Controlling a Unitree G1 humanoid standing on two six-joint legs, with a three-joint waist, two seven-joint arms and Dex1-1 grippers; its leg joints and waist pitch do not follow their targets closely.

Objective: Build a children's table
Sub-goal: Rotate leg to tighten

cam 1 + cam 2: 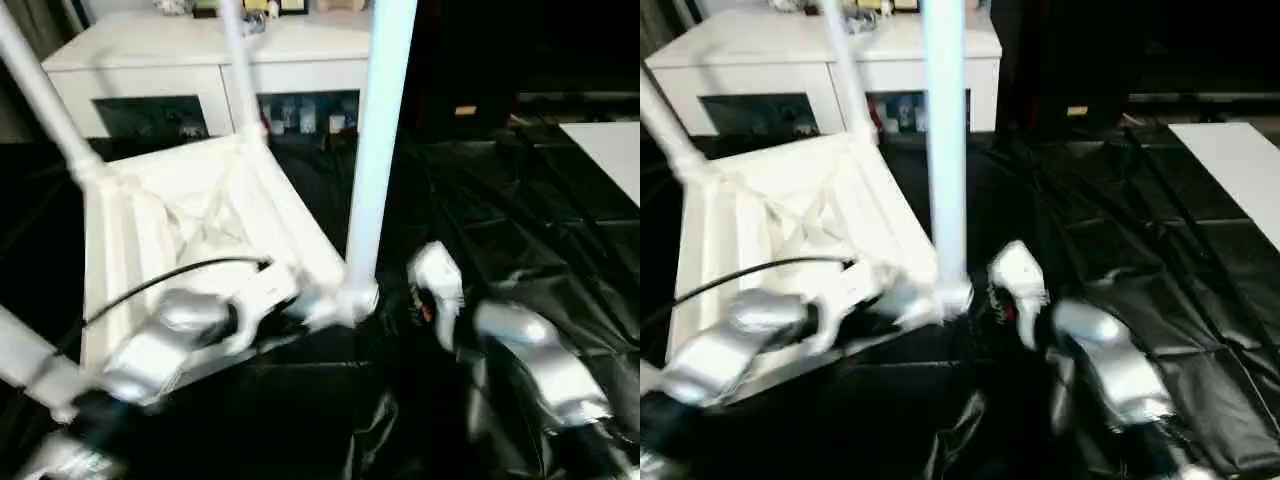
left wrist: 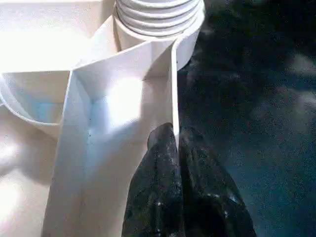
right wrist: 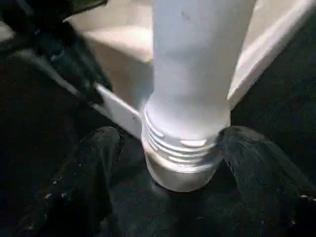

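So the white plastic rectangular tabletop (image 1: 190,230) is seen lying upside down on the black plastic sheet (image 1: 520,230) spread over the floor, ribbed underside up, in front of a white glass-door cabinet (image 1: 200,80). 3 long tapered white tube legs are seen rising from corner sockets, and a 4th white piece pokes in at the near left edge. The near-right leg (image 1: 378,150) is standing upright in its round corner socket (image 1: 356,300), with the thread rings at its foot partly showing above the socket rim in the right wrist view.

The left gripper (image 2: 174,143) is clamped shut on the thin side wall of the tabletop close to that socket, so the top is being steadied. The right gripper (image 3: 185,163) is placed around the leg's base, its fingers (image 3: 261,163) apart on either side and not squeezing it.

This looks like the last leg being screwed home. Next, the leg probably needs to be re-gripped low and turned further until the threads are buried, while the top is kept from spinning.
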